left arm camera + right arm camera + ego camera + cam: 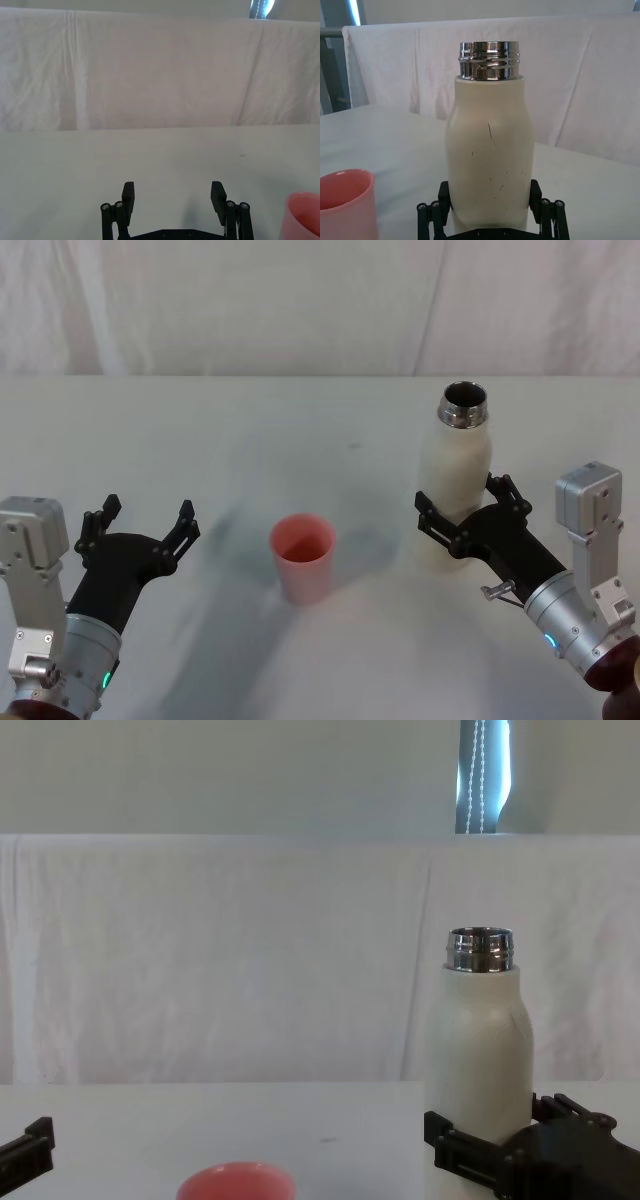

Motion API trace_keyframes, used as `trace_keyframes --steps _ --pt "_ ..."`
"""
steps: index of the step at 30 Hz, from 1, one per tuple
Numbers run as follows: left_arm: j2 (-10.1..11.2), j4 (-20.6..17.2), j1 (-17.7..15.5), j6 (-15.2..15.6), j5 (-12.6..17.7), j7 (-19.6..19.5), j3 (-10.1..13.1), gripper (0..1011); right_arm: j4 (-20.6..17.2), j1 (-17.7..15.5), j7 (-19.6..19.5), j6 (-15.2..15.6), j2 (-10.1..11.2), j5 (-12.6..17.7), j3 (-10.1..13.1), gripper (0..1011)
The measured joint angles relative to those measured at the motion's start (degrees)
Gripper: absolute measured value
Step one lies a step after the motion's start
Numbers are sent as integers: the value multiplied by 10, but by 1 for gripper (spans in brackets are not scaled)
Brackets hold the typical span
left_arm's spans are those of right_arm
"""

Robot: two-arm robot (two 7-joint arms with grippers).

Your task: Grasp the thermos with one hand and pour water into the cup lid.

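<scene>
While thermos (455,480) stands upright on table (230,440), we see right gripper (458,512) fingers bracketing its lower body, seemingly gripping. Pink cup lid (303,558) nearby, looks empty. Left gripper (143,522) spread wide, idle. Lift, pour remain.

My right pincer (455,510) stood with its fingers on either side of the thermos (453,480), whose lower body filled the gap between them. The thermos neck stood uncapped, with open air above it. The cup lid (303,558) stood upright on the counter (300,430), well apart from the thermos, with bare surface between. My left pincer (140,525) hung spread wide, with unobstructed counter ahead of it.
</scene>
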Motion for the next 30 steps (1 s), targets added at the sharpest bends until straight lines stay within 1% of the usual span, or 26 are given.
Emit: trace_keyframes --steps 20,24,30 --pt "0 0 0 0 0 0 0 1001 3 1 -1 -3 0 1 1 957" --pt "0 0 0 0 0 0 0 1001 2 1 -1 -4 0 1 1 1000" --pt "0 0 0 0 0 0 0 1001 2 0 -1 -3 0 1 1 1000"
